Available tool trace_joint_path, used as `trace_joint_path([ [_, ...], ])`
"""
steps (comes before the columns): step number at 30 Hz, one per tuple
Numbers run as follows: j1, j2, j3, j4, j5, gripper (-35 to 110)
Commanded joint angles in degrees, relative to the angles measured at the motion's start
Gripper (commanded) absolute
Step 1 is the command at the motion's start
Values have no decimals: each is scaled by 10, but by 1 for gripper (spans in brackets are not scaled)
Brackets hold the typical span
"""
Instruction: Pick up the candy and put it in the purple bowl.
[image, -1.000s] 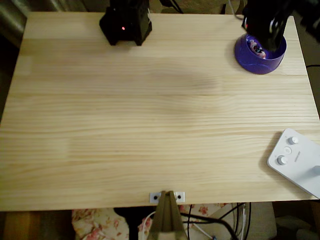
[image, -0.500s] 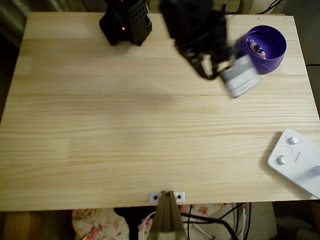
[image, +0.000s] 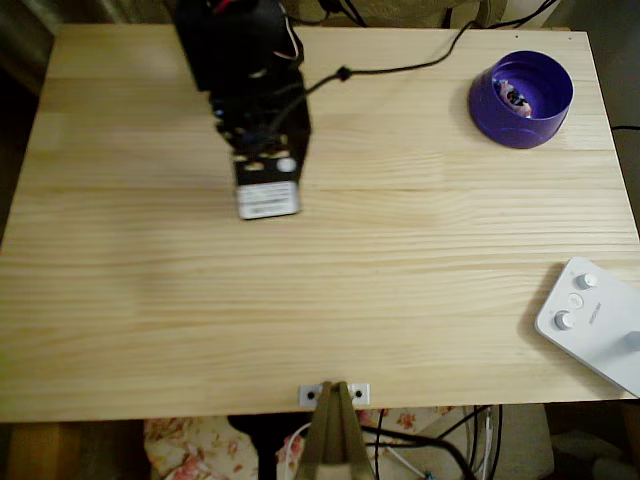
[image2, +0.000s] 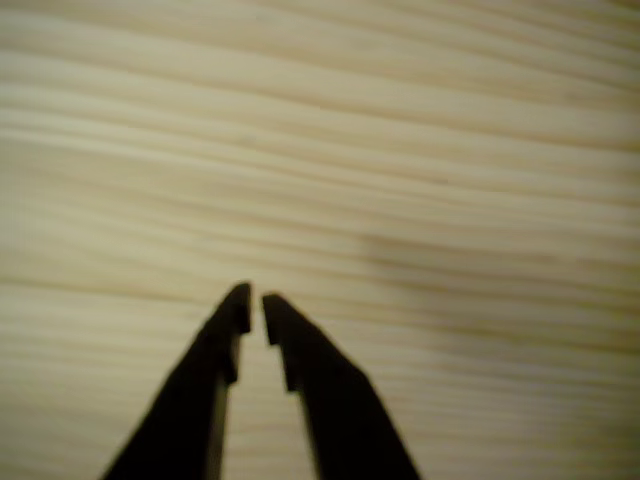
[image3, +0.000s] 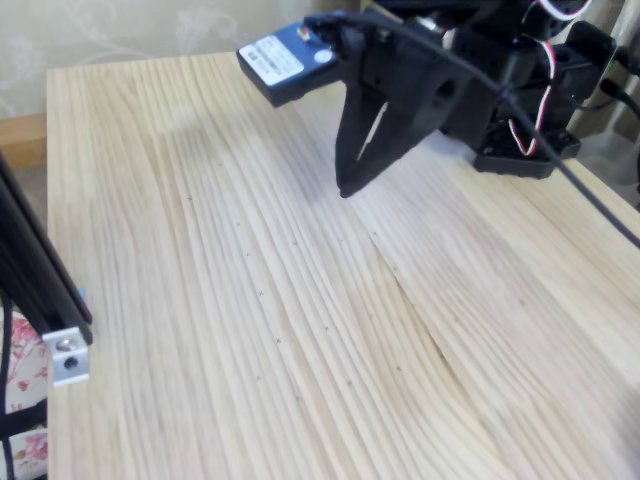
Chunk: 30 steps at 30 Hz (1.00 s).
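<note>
One candy (image: 516, 97) lies half-hidden inside purple bowl (image: 521, 100); gripper (image2: 252, 303) nearly closed, empty.

The hand (image3: 347, 185) is black, over a pale tabletop (image: 400, 260) streaked with fine wood grain. Well to its side, the deep purple bowl (image: 495, 112) holds pinkish-white candy (image: 517, 97) with dark and red marks.

No legible text: print on the arm's white label (image: 268, 200) too blurred.
</note>
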Motion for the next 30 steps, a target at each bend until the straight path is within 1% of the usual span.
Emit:
trace_joint_path([
  [1, 63, 53, 7, -9, -35, -1],
  [6, 125, 124, 55, -6, -63, -1],
  [14, 161, 219, 105, 18, -85, -1],
  [25, 171, 308, 120, 88, -75, -1],
  [30, 168, 308, 120, 88, -76, -1],
])
